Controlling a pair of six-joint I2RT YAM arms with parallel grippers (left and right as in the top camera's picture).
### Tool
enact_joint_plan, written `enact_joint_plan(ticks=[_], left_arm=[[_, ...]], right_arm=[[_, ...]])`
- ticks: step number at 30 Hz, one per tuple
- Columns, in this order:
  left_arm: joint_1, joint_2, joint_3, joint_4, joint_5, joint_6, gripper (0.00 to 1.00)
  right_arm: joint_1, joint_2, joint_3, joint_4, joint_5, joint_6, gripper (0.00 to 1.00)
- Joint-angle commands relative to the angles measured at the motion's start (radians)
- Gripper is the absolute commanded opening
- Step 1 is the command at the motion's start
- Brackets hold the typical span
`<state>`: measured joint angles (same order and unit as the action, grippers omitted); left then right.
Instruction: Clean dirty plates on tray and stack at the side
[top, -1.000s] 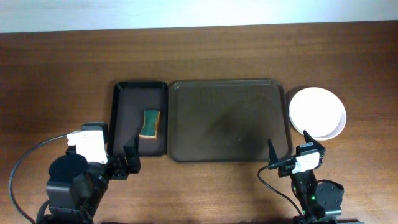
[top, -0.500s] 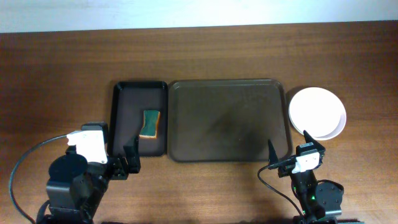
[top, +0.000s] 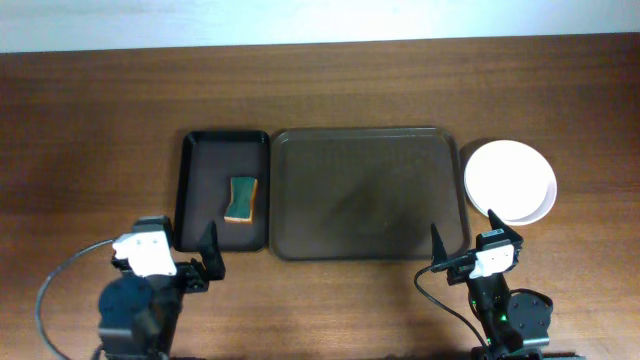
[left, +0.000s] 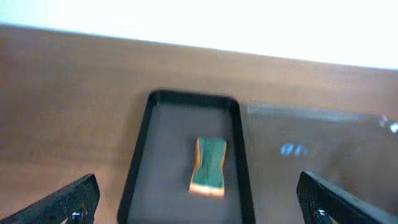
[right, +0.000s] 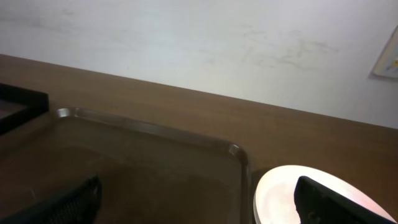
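left wrist view: my left gripper (left: 198, 180) is spread wide, holding nothing, facing the green sponge (left: 208, 165) in the narrow tray (left: 140, 168). my right gripper (right: 198, 183) is just as wide and empty, by the near right corner of the big tray (right: 143, 162). in the right wrist view i see the plates (top: 510, 178) piled on the table (top: 100, 120), just right of that tray.

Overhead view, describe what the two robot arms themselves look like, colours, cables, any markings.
Both arms are black with round joint housings. The left arm carries a white block at its wrist, with a grey cable looping off sideways. The right arm has a smaller white block, a thin black cable and a tiny green light. Their fingers are black and tapered.
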<state>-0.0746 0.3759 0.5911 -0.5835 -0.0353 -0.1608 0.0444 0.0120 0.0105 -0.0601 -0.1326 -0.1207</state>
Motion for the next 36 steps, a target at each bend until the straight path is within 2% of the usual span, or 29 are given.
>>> enact_joint_plan(ticks=[1,9,12,16,21,36], left_arm=[[0.026,-0.163,-0.221,0.19,0.035,0.008,1.0],[0.026,-0.334,-0.516,0.588,0.022,0.008,0.99],[0.025,-0.359,-0.581,0.706,-0.03,0.008,0.99],[0.025,-0.365,-0.583,0.678,-0.093,0.009,0.99],[0.025,-0.371,-0.583,0.504,-0.031,0.026,1.0],[0.025,-0.371,-0.583,0.507,-0.029,0.027,0.99]], right_arm=[[-0.006,-0.009,-0.005,-0.005,-0.013,-0.002,0.99],[-0.006,-0.009,-0.005,-0.005,-0.013,-0.002,0.99],[-0.006,-0.009,-0.005,-0.005,-0.013,-0.003,0.98],[-0.006,-0.009,-0.005,-0.005,-0.013,-0.002,0.99],[-0.006,-0.009,-0.005,-0.005,-0.013,-0.002,0.99],[-0.006,-0.009,-0.005,-0.005,-0.013,-0.002,0.99]])
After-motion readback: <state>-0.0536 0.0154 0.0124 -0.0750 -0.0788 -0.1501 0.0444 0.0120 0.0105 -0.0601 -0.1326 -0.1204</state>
